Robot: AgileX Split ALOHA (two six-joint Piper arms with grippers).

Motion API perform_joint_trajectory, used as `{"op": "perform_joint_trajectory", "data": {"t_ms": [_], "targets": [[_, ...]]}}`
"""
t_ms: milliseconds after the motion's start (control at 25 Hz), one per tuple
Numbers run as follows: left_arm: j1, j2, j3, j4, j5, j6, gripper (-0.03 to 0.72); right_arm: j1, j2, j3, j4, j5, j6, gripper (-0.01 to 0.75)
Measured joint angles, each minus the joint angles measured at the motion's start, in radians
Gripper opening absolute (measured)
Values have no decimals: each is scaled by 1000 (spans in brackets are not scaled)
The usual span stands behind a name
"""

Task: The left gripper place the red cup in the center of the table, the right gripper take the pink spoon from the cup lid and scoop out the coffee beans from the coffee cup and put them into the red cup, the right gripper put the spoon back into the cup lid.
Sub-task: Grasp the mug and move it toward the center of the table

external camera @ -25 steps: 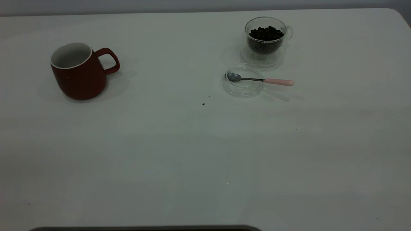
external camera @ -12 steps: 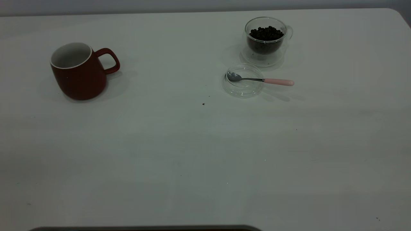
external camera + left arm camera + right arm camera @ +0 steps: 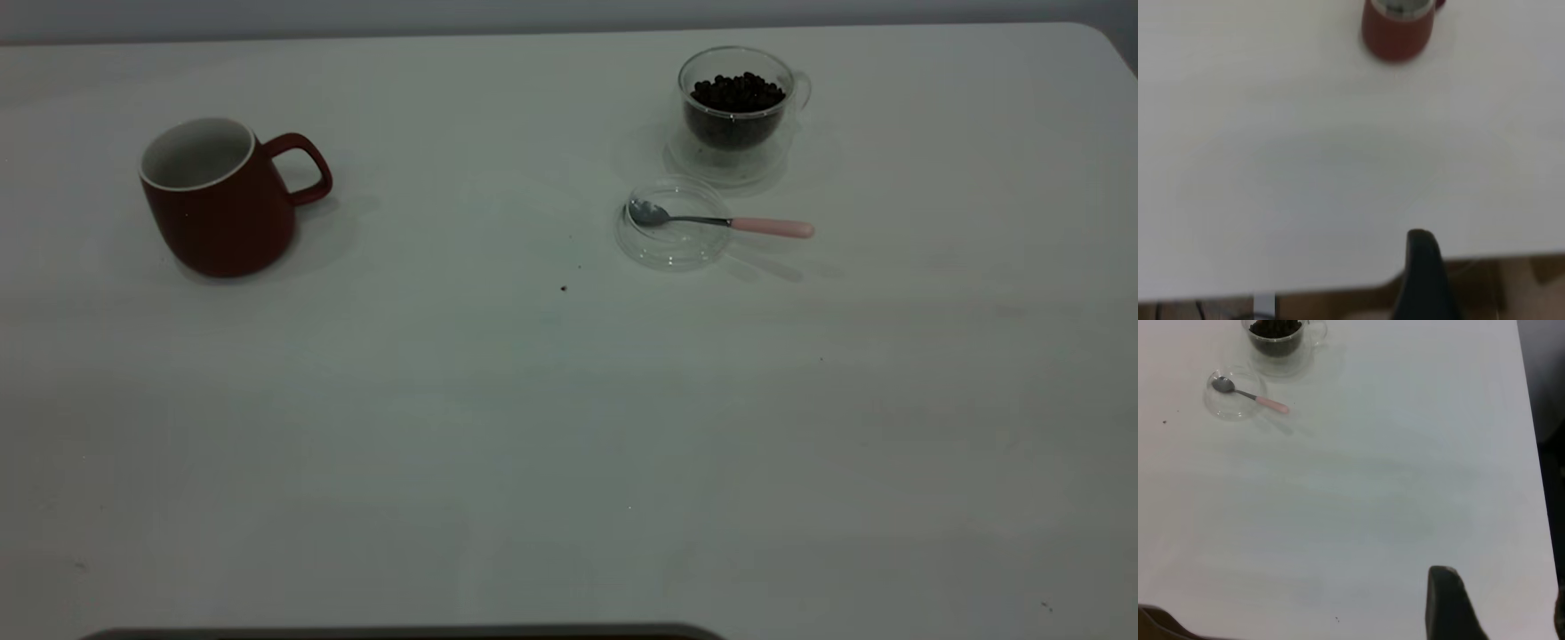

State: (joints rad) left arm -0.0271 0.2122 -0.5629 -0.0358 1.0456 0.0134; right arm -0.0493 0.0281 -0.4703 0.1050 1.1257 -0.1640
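Over the table [image 3: 498,427] edge, left pincer [image 3: 1421,267] (open, how wide indiscernible), touching nothing, red cup [image 3: 218,200] well apart.

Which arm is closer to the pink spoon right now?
Right, judging by the wrist views. The right tool sits back at the table's near edge, the pink spoon far ahead. The left arm's camera shows only the red cup.

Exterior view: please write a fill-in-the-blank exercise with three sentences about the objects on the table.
1. The bowl of the pink spoon rests in the cup ____.
2. The coffee beans fill the clear ____ cup.
3. The red cup stands upright and is ____ inside.

Missing words: lid; glass; empty
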Motion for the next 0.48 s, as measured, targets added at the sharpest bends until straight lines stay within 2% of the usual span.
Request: {"op": "perform_joint_trajectory", "data": {"t_ms": [280,480], "targets": [[0,432,-205,0,-85,38,588,0,0,0,0,0,0,413],[0,707,-289,3,-123,263,588,0,0,0,0,0,0,413]]}}
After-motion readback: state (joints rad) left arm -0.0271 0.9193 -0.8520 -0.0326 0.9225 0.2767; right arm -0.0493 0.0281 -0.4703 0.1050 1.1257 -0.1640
